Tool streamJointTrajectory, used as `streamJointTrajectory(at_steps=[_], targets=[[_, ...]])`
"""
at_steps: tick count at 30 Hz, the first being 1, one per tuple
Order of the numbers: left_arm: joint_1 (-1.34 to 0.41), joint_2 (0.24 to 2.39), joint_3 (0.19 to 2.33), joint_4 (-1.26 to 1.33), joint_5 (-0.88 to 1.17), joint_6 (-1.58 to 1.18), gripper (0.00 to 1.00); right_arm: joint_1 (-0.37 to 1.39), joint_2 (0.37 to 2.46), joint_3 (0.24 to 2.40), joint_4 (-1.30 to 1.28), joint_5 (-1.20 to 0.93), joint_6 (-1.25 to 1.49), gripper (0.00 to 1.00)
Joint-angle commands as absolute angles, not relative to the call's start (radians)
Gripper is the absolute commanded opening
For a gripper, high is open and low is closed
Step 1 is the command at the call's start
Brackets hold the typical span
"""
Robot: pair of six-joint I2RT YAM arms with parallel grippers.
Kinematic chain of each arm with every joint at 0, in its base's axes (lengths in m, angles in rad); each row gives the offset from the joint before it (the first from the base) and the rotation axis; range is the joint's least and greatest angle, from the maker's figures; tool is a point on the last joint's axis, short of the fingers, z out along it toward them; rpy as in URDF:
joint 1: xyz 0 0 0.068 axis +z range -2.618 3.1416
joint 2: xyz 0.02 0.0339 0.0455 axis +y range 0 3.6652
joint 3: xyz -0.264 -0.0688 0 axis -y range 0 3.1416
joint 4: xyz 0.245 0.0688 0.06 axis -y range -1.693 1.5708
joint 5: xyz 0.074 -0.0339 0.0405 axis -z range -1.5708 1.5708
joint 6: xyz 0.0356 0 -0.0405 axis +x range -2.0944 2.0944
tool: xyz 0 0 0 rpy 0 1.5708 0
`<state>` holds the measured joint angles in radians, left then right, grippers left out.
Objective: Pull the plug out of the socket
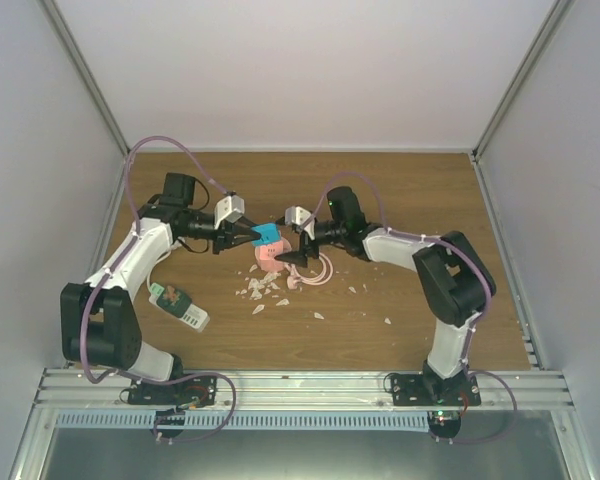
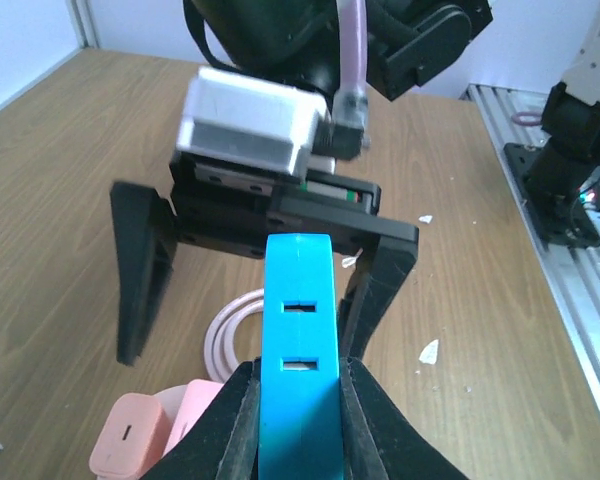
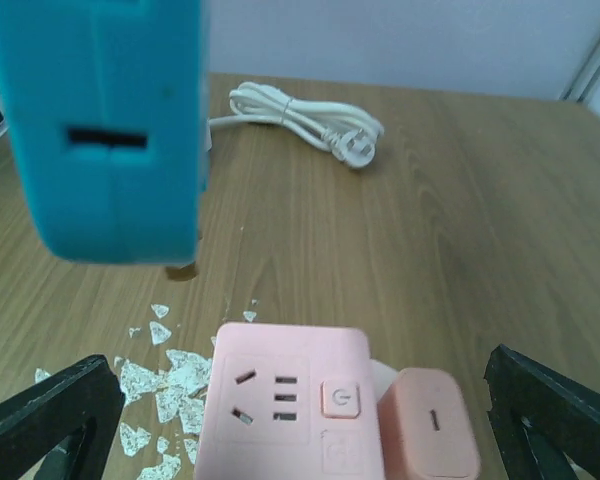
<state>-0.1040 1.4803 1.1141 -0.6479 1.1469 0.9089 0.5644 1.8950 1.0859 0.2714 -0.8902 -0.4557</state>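
Note:
My left gripper [image 1: 255, 236] is shut on a blue plug [image 1: 270, 235] and holds it in the air, clear of the pink socket [image 1: 269, 260] on the table. In the left wrist view the plug [image 2: 298, 290] sits squeezed between my fingers [image 2: 235, 420], with two slots facing the camera. My right gripper [image 1: 296, 257] is open, and its fingers straddle the socket [image 3: 288, 400] without touching it. The plug [image 3: 105, 130] hangs at the upper left of that view with a brass prong showing beneath it. A small pink block [image 3: 430, 425] lies beside the socket.
White chips [image 1: 265, 292] are scattered in front of the socket. A pink cable coil [image 1: 320, 272] lies to its right. A green and white device [image 1: 178, 305] lies at the front left. A white coiled cord [image 3: 305, 115] lies farther off.

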Motion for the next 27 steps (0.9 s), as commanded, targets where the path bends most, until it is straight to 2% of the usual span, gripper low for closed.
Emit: streamJointTrajectory(at_steps=[1,14,21,27], targets=[[-0.095,1.421,1.161,-0.719,1.233,0.898,0.0,0.544,1.795,1.098,0.208,-0.879,-0.458,1.0],[-0.118,1.348,1.18,-0.841,1.435,0.861,0.0,0.49,1.5,1.007,0.088,-0.776,-0.387,1.0],[-0.246,1.364,1.153,-0.838,1.477,0.823,0.0,0.492,1.434,0.966,0.185,-0.767,-0.295,1.0],[-0.281,1.373,1.168,-0.748,1.55,0.707,0.0,0.521,1.418,0.948,0.185,-0.796,-0.307,1.0]])
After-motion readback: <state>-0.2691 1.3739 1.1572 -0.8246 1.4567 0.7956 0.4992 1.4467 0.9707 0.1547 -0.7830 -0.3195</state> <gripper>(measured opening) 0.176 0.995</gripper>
